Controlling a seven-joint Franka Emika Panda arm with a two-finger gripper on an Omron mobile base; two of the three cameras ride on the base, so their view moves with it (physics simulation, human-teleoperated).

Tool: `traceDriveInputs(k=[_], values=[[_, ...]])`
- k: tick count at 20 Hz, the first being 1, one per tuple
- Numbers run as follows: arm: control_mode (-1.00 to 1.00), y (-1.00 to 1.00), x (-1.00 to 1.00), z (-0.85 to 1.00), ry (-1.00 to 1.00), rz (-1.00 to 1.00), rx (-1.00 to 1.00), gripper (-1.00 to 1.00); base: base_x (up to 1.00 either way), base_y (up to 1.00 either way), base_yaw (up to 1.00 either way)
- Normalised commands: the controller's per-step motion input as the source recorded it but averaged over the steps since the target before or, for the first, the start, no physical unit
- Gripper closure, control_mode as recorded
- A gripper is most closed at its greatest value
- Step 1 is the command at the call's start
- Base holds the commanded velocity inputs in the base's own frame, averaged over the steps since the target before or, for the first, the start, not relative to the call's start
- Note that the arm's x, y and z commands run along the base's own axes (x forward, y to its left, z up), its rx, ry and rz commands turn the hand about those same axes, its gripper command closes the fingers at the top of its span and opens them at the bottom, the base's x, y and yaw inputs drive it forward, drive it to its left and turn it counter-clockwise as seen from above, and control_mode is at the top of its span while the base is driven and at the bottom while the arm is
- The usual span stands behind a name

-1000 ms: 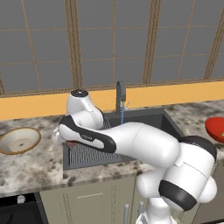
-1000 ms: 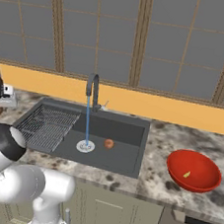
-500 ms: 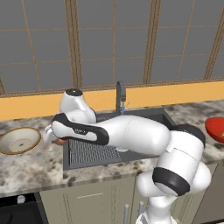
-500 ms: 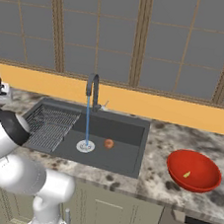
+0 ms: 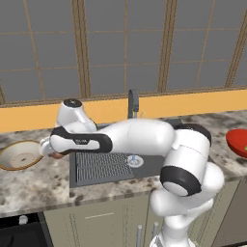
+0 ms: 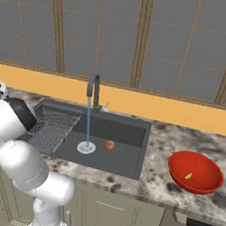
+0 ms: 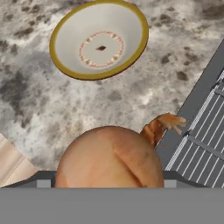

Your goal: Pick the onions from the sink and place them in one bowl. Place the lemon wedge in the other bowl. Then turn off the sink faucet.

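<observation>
Orange-brown onion (image 7: 109, 156) clamped in the gripper (image 5: 54, 152) has swung from over the sink (image 5: 116, 166) toward the beige bowl (image 7: 99, 38), drop-off pending.

One bowl (image 5: 19, 155) sits on the surface (image 5: 38, 193) left of the sink (image 6: 114, 158); an onion (image 6: 109, 144) lies in the sink, the other bowl (image 6: 195, 173) to its right.

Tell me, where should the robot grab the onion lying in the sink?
Grip the onion around its round middle, coming straight down from above: it lies loose on the flat floor of the sink, beside the drain, with open room on either side.
</observation>
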Motion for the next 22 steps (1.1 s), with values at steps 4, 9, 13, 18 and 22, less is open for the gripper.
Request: traceDriveInputs(k=[4,9,13,18,22], values=[[-1.0,0.47,0.25,0.0,0.0,0.0,0.0,1.0,0.0,0.0,0.0],[-1.0,0.42,0.22,0.0,0.0,0.0,0.0,1.0,0.0,0.0,0.0],[-1.0,0.38,0.18,0.0,0.0,0.0,-0.01,1.0,0.0,0.0,0.0],[-1.0,0.38,0.16,0.0,0.0,-0.06,-0.01,1.0,0.0,0.0,0.0],[-1.0,0.23,0.23,0.0,-0.04,-0.11,-0.03,1.0,0.0,0.0,0.0]])
